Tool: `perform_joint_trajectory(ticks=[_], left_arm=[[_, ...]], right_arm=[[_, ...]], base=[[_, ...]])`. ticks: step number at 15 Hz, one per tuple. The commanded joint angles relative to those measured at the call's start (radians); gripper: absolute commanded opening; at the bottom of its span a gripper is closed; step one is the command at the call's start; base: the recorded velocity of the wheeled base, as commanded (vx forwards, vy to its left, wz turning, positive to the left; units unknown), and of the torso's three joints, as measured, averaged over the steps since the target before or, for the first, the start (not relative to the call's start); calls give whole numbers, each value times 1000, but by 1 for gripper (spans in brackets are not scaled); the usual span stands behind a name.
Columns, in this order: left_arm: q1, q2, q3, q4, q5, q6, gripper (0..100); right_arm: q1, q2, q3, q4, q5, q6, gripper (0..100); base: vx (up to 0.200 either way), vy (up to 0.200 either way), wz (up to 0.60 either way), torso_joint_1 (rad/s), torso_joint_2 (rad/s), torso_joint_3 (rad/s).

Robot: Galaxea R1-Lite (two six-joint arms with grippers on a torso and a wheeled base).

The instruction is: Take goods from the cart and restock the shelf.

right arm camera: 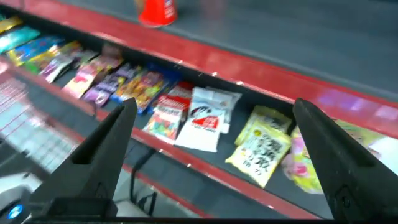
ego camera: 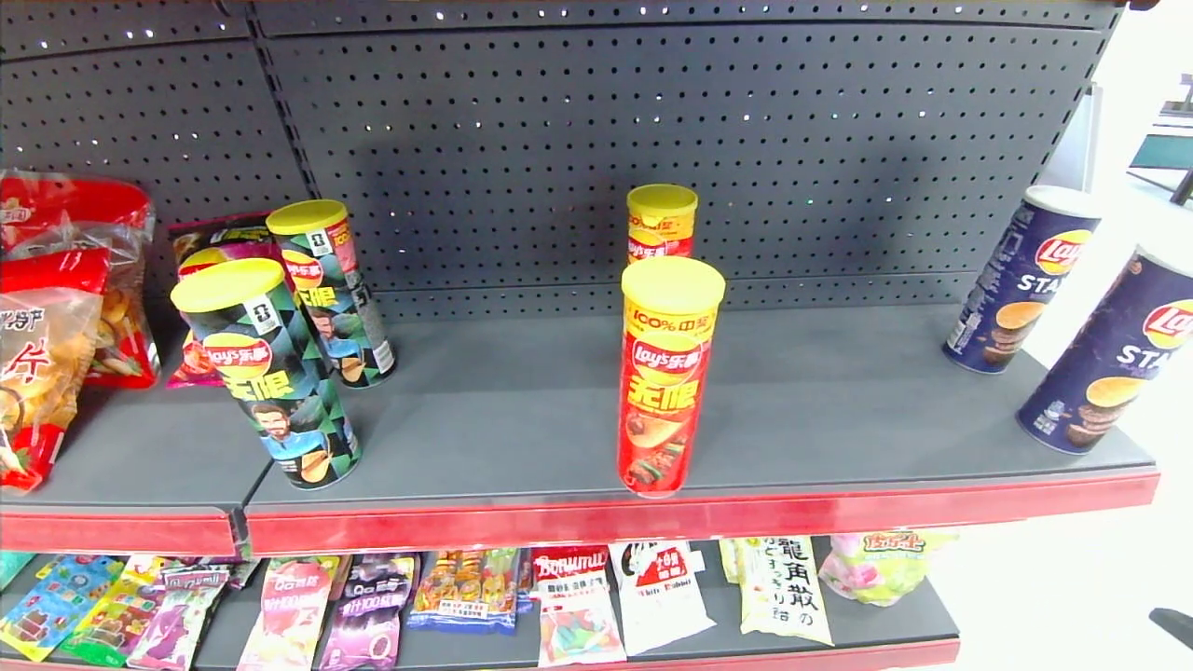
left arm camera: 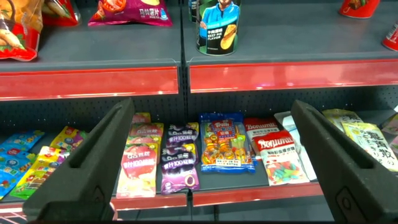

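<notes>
1. The left pincer (left arm camera: pixel 212 106) is wide open and holds nothing.
2. The right pincer (right arm camera: pixel 216 104) is open and empty too.
3. The red can (ego camera: pixel 669 373) stands at the front of the shelf (ego camera: pixel 522 410).
4. It stands straight up, with its lid on top.
5. There are big gaps around it, so I think most of the filling is left to do.

shop aisle: grey pegboard shelf (ego camera: pixel 792 410) with red edge, chip cans (ego camera: pixel 667 373), snack packets (ego camera: pixel 578 606) below.

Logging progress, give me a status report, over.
Left gripper open, empty. Right gripper open, empty. Shelf partly stocked. Red can at front edge, mid-shelf.
</notes>
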Motion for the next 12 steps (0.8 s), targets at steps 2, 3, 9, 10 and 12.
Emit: perform_joint_trajectory(ticks=[2, 3, 9, 10, 12], left_arm=[[0, 0, 0, 0, 0, 0, 100], [0, 0, 0, 0, 0, 0, 100], [0, 0, 0, 0, 0, 0, 100], [0, 0, 0, 0, 0, 0, 100], [0, 0, 0, 0, 0, 0, 100]], right_arm=[[-119, -170, 37, 29, 32, 0, 100], [-170, -216, 37, 73, 41, -5, 100], [-297, -388, 37, 185, -34, -40, 100], [-297, -388, 37, 187, -60, -42, 100], [-297, -388, 37, 201, -77, -2, 100]], base=[[0, 0, 0, 0, 0, 0], [0, 0, 0, 0, 0, 0], [0, 0, 0, 0, 0, 0], [0, 0, 0, 0, 0, 0], [0, 0, 0, 0, 0, 0]])
